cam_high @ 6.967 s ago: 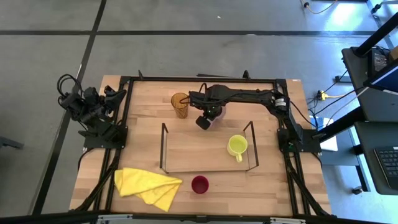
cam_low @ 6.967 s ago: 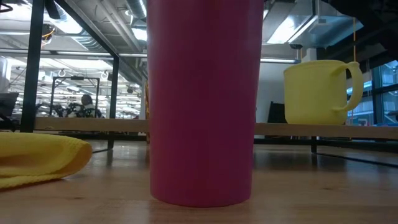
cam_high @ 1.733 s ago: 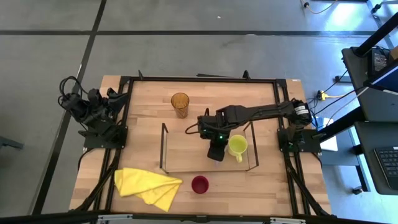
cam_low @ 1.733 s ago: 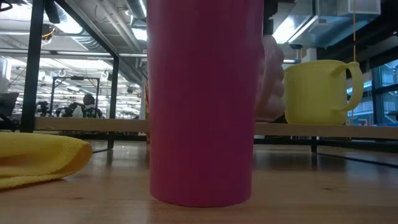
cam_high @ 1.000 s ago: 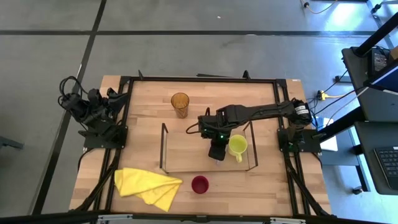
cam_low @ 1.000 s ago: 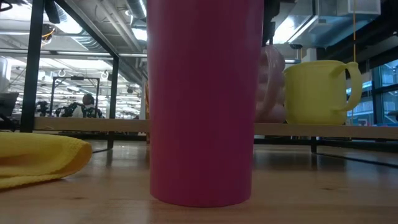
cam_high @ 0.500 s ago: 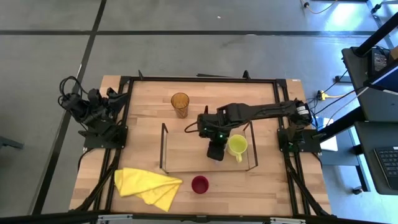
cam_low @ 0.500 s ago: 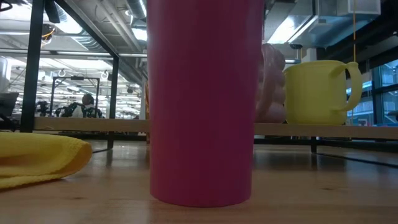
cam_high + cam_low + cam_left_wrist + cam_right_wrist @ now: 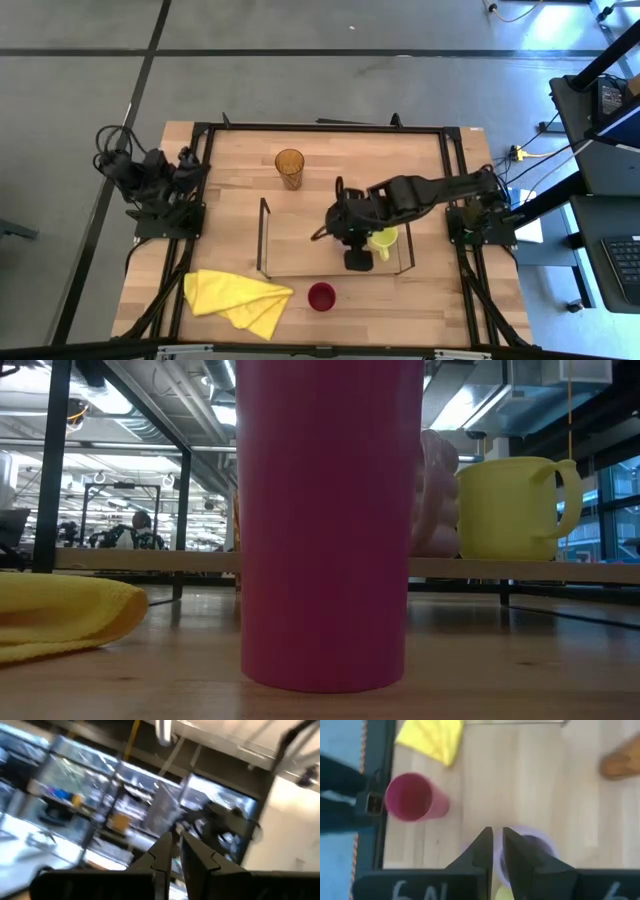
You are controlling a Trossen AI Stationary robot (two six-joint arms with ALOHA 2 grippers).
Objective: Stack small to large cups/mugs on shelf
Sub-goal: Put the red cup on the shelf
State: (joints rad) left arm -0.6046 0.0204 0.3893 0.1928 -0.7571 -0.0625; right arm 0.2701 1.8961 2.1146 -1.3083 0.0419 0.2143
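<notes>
Left arm moving at the worktop's point(image 9: 230, 160) left edge, folded up; its tool point(image 9: 175, 851) points off into the room, fingers nearly together with only a sliver of gap, nothing between them.

Yellow cloth point(image 9: 238, 299) crumpled at the front left of the worktop; low view catches just one end of it point(image 9: 65, 618).

Amber tumbler point(image 9: 289, 168) upright toward the back, behind the shelf point(image 9: 300, 245), well apart from everything else. Right wrist view cuts it off at the edge point(image 9: 620, 762).

Dark red cup point(image 9: 321, 296) upright on the worktop just in front of the shelf, not on it. It fills the middle of the low view point(image 9: 325, 520), top cut off, and blocks the middle of the shelf behind.

Right arm reaches across from the right, over the shelf's right half. Right tool point(image 9: 497, 851) hangs above the lilac mug point(image 9: 530, 845), fingers almost closed, narrow gap, gripping nothing. From above the arm hides the lilac mug completely; low view shows only a sliver point(image 9: 435, 495) standing on the shelf board, touching or just beside the yellow-green mug point(image 9: 510, 505), cannot tell which. Lilac handle visible, toward the front.

Yellow-green mug point(image 9: 383, 239) on the shelf near its right wire frame, half covered by the arm from above; handle toward the right in the low view.
</notes>
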